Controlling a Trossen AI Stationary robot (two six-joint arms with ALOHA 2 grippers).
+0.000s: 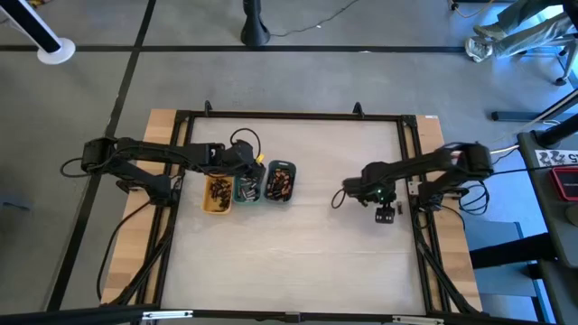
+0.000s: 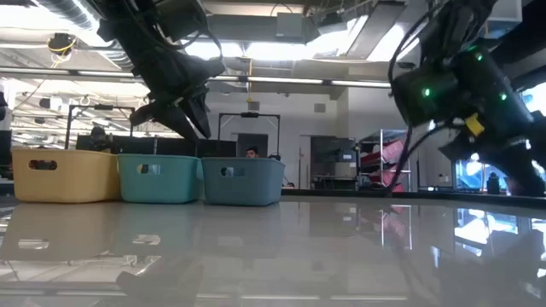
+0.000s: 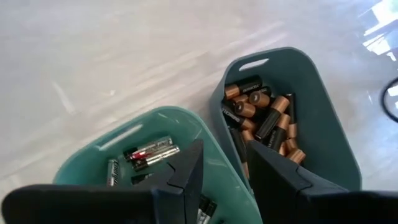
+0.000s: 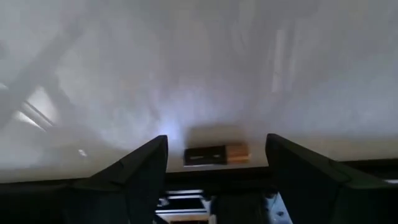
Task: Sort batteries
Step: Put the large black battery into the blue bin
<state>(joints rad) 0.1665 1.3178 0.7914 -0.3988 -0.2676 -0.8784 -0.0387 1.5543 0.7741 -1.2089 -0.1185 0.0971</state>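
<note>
One loose battery (image 4: 216,154) lies on the bench between our right gripper (image 4: 216,163)'s open fingers, small, stiff and prone to roll, so we'd pinch its middle, while our left gripper (image 3: 225,168) hovers empty, fingers slightly apart, over the trays (image 3: 311,87).

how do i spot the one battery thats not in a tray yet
Look to the bare white tabletop well to the right of the three small plastic trays. There the right gripper hovers, fingers spread, over a single black cylinder battery with a copper end. It lies alone on the table, while all the others are heaped inside trays.
</note>
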